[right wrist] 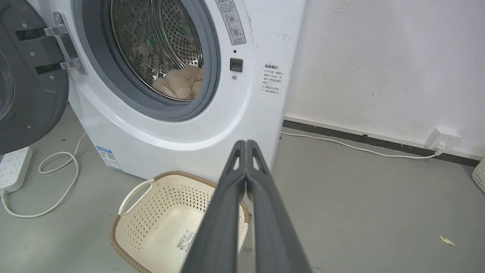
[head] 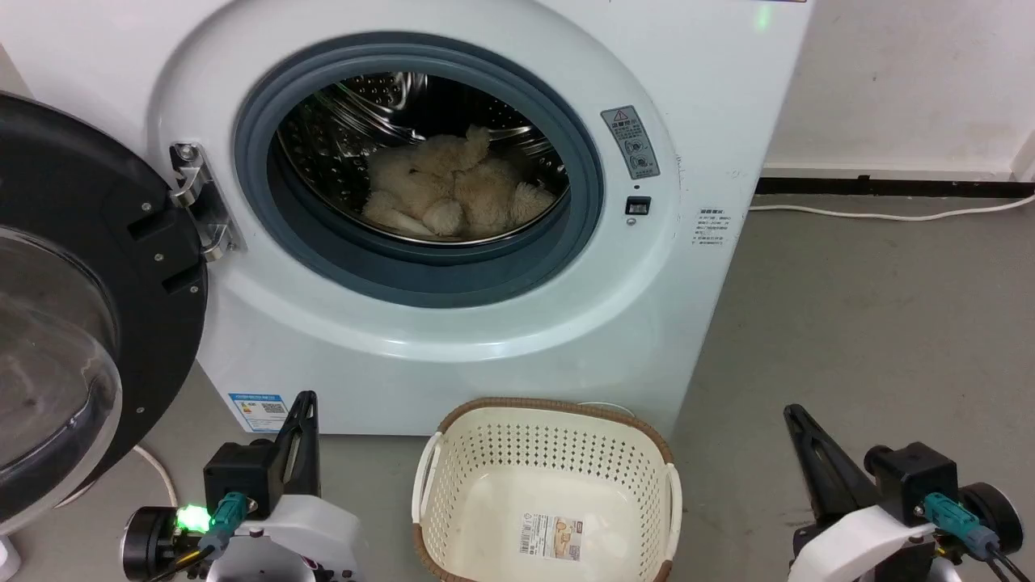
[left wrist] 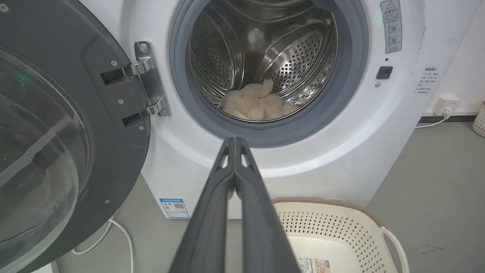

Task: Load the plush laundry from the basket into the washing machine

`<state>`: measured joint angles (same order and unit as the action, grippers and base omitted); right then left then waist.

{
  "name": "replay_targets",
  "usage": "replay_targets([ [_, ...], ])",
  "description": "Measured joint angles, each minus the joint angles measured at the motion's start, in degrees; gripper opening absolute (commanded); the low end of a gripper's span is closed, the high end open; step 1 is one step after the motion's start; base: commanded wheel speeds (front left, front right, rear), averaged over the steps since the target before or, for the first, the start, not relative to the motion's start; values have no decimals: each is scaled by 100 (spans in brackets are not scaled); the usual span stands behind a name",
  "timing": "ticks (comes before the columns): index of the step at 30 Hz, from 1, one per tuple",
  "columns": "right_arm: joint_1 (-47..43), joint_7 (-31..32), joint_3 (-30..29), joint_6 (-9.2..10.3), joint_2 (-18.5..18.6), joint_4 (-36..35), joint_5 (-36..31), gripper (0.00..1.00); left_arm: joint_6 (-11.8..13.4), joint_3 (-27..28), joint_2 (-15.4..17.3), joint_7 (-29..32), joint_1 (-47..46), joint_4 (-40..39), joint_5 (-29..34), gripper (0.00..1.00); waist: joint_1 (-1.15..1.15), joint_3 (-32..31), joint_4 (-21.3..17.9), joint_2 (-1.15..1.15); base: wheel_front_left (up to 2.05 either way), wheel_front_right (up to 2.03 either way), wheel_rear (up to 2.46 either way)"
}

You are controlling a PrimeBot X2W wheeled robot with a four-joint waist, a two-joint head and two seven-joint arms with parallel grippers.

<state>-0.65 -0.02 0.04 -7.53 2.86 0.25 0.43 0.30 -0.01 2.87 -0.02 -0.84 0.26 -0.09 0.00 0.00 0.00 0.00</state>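
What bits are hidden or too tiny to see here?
- Head view: the door is cut off by the left edge.
- Head view: the basket loses its near side at the bottom edge.
- Right wrist view: the gasket hides part of the plush.
- Head view: the sticker has print too small to read.
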Motion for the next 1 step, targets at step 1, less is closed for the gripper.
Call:
replay_targets([
  [1, 0, 0, -1, 0, 0, 0, 0, 0, 0, -2, 0, 0, 0, 0, 0, 0, 0, 0, 0, 0, 0, 0, 0],
])
